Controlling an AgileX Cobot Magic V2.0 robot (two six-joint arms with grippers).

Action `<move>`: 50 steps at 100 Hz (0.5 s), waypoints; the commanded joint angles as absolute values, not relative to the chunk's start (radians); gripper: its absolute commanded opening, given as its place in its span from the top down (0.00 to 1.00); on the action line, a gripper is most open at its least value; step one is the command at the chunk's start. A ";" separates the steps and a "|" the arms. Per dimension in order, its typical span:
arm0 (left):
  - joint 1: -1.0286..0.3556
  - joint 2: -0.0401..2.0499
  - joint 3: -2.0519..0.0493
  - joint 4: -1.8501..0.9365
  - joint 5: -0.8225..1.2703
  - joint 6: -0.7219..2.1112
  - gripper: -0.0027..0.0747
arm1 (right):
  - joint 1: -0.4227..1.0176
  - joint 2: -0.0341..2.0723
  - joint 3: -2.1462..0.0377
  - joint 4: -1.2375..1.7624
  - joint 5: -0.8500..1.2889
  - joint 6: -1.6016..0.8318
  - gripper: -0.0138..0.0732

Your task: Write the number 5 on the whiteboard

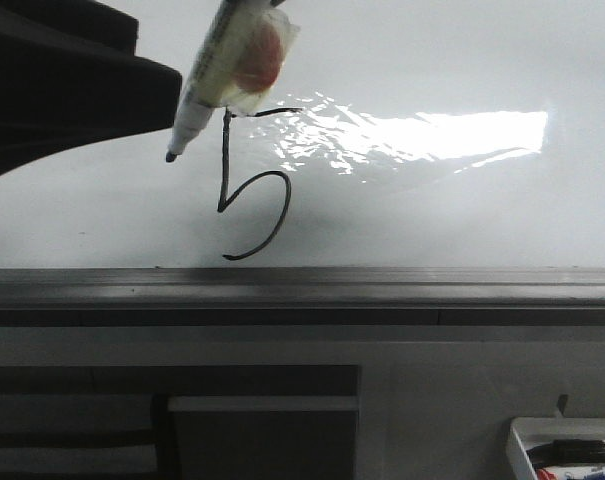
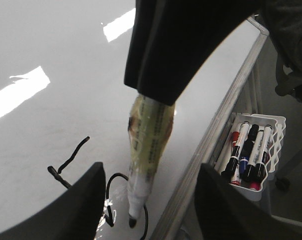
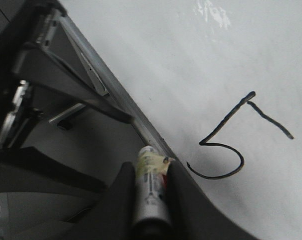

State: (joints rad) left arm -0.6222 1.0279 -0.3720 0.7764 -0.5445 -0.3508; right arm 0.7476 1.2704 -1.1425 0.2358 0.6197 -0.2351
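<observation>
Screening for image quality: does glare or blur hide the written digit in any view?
Front view: bright glare on the whiteboard touches only the top bar of the number 5, which stays readable. Left wrist view: the marker and the left end effector's fingers partly cover the digit. Right wrist view: digit sharp and whole; the near marker is blurred.
</observation>
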 commanded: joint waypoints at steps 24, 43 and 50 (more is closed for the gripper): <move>-0.622 1.118 -0.446 0.787 -0.604 -0.356 0.49 | 0.777 1.248 -1.173 0.235 0.566 -0.253 0.91; -0.622 1.118 -0.446 0.787 -0.581 -0.356 0.65 | 0.777 1.248 -1.173 0.235 0.576 -0.253 0.91; -0.622 1.118 -0.446 0.787 -0.581 -0.356 0.86 | 0.777 1.248 -1.173 0.241 0.576 -0.253 0.91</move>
State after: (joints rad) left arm -0.6222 1.1308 -0.4128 0.8137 -0.5316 -0.3508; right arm 0.7729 1.2704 -1.1425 0.2358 0.6236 -0.2388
